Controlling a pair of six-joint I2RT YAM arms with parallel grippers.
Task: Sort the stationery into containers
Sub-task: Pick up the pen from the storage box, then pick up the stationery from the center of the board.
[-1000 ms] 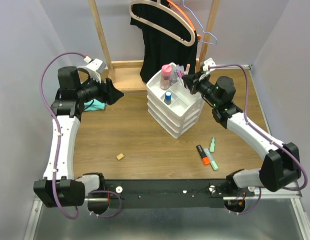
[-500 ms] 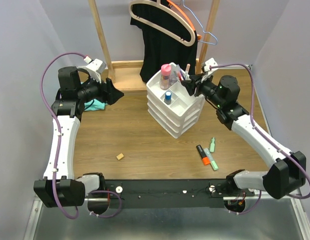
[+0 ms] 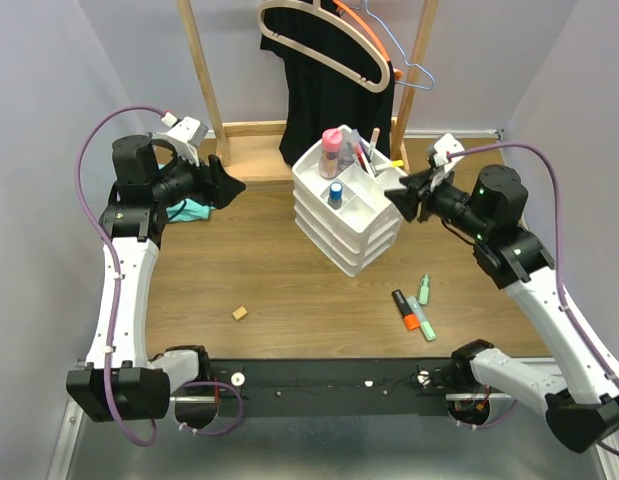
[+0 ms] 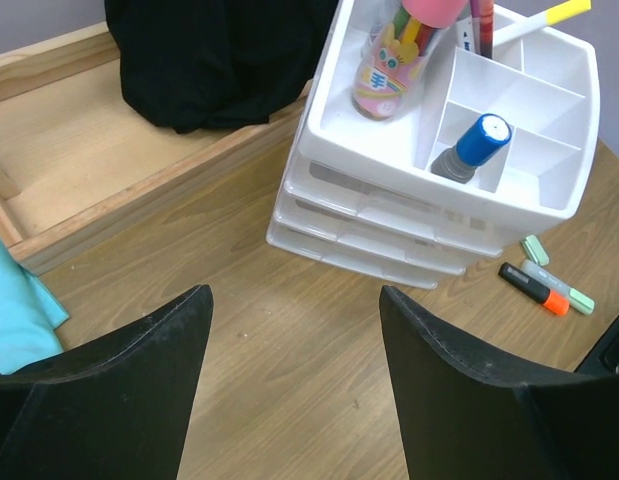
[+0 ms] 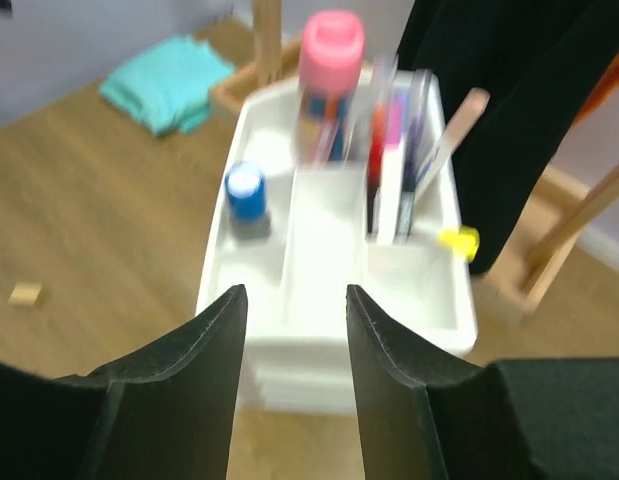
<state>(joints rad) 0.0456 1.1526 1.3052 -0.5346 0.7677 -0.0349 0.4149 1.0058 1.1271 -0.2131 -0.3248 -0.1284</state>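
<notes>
I am drawing my right pincer [image 5: 294, 295] back from the organiser [image 5: 429, 305], jaws now parted and empty, leaving the yellow-capped white pen [image 5: 457, 135] leaning in its rear compartment, with the highlighters [image 3: 410, 312] still waiting on the table [image 3: 269, 265].

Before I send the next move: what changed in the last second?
The right gripper opened, letting go of a pen now standing in the rear compartment of the organiser, and pulled back to the right, empty. The left gripper, open, the eraser and the highlighters on the table stayed put.
</notes>
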